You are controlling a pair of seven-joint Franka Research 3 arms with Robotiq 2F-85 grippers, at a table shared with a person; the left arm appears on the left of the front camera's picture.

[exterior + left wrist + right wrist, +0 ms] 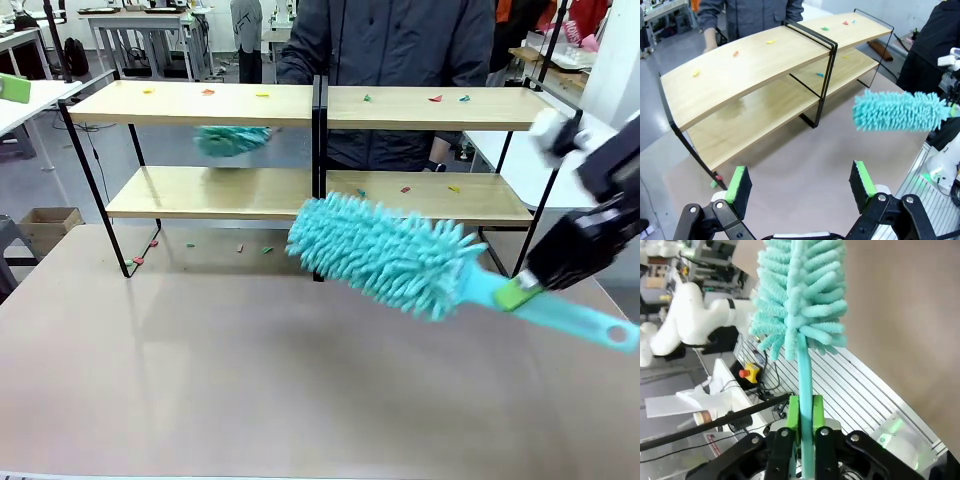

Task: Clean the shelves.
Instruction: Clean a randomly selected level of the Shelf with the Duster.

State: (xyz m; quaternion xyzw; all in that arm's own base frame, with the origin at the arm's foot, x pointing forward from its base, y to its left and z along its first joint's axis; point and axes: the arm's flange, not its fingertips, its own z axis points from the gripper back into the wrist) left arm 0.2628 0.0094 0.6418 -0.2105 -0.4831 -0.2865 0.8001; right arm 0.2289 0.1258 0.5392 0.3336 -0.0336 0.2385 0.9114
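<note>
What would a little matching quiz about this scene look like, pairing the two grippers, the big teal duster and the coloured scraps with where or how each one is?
Things:
1. left gripper
2. right gripper
3. teal duster
4. coloured scraps

Place or state:
a. lying on the boards of the shelves
b. open, holding nothing
c. shut on a teal handle
d. fluffy head above the table, in front of the shelves

Pairs: 1-b, 2-c, 3-d, 4-a.
</note>
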